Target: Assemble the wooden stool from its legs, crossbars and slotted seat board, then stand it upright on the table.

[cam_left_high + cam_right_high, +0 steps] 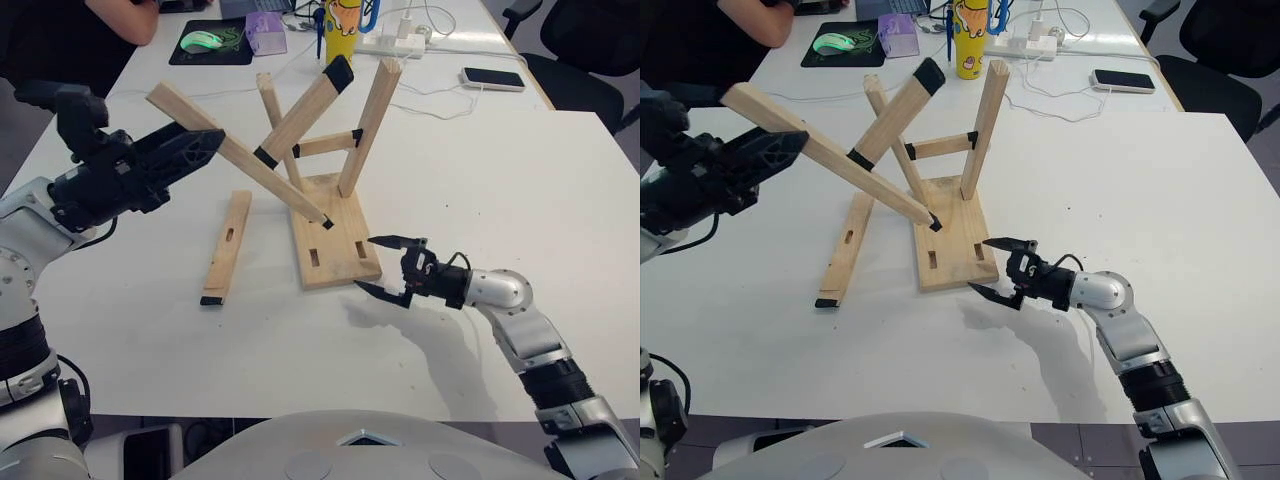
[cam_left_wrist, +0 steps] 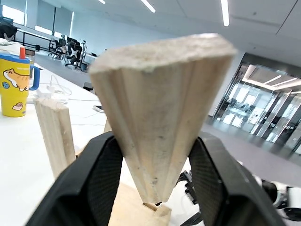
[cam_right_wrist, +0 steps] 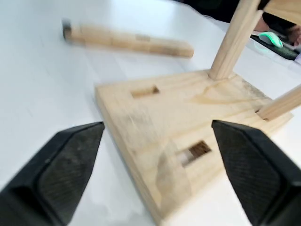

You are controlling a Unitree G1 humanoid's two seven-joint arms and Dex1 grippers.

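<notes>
The slotted seat board (image 1: 335,240) lies flat on the white table. Two legs (image 1: 370,125) stand slanted in it, joined by a crossbar (image 1: 325,145). My left gripper (image 1: 195,148) is shut on another leg (image 1: 240,155), held at a slant above the table with its lower tip (image 1: 326,222) over the board. A black-tipped bar (image 1: 305,110) branches up from that leg. In the left wrist view the leg's end (image 2: 160,117) sits between the fingers (image 2: 94,183). A loose leg (image 1: 227,247) lies left of the board. My right gripper (image 1: 390,270) is open at the board's near right corner (image 3: 188,122).
At the table's far edge stand a yellow cup (image 1: 342,25), a power strip (image 1: 395,42), a purple box (image 1: 265,32) and a mouse on a dark pad (image 1: 203,40). A phone (image 1: 492,78) lies at the back right. Bare table stretches to the right and front.
</notes>
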